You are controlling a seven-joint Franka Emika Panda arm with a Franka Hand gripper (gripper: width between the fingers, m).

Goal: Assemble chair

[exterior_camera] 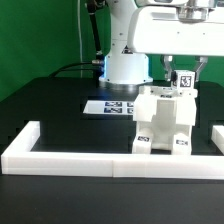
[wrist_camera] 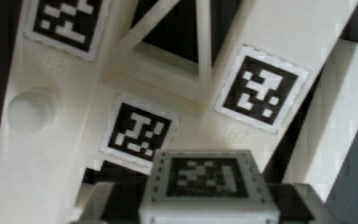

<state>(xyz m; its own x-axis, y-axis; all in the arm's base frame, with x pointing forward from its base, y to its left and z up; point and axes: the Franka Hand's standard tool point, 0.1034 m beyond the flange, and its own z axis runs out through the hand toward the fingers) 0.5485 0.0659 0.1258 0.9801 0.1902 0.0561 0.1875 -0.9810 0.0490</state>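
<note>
1. Exterior view: the partly built chair point(exterior_camera: 165, 120) stands on the black table point(exterior_camera: 50, 110), at about 4 o'clock from the arm base point(exterior_camera: 125, 65). It sits just inside the white border rail point(exterior_camera: 70, 160), which runs across at the chair's 6 o'clock. The marker board point(exterior_camera: 108, 105) lies flat at the chair's 9 to 10 o'clock, near it but apart.
2. Exterior view: the gripper point(exterior_camera: 184, 70) hangs at the chair's 12 to 1 o'clock. Its jaws are drawn in narrow on a small tagged block, most likely a leg point(exterior_camera: 185, 82). The block's lower end appears to meet the top of the chair; whether it is seated or only touching cannot be told.
3. Wrist view: the leg point(wrist_camera: 202, 178) sits clamped in the gripper point(wrist_camera: 202, 200), a dark finger point(wrist_camera: 108, 208) on either side, with its tag facing the camera. Beyond it are the chair's point(wrist_camera: 78, 110) white panels, carrying three tags, and the dark gaps of a ladder-like frame.
4. Step in hand, as I judge it: fitting this leg to the assembly.
5. The next move calls for holding the leg square to its socket and pressing straight in. The standing chair must not tip, and the grip should open only once the leg is home.
</note>
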